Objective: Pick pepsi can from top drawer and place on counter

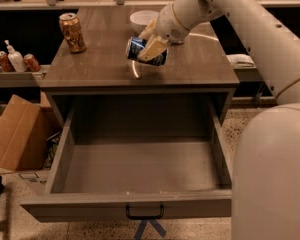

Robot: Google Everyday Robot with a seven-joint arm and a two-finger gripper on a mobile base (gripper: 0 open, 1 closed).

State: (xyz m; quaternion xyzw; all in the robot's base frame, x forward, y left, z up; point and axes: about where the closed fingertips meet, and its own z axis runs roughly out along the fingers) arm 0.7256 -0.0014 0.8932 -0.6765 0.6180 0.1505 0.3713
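Note:
My gripper (149, 48) is opening to let go of the pepsi can (138, 48), a dark-blue can with silver ends, tilted on its side just above the counter (100, 66). The arm reaches in from the upper right. The top drawer (140, 164) is pulled wide open below the counter and its grey inside is empty; its black handle (145, 213) shows at the front middle.
An orange-gold can (72, 32) stands at the counter's back left. A white bowl (142, 20) sits behind the gripper. A cardboard box (17, 134) lies on the floor to the left. Bottles and cans (15, 61) stand on a low shelf at far left.

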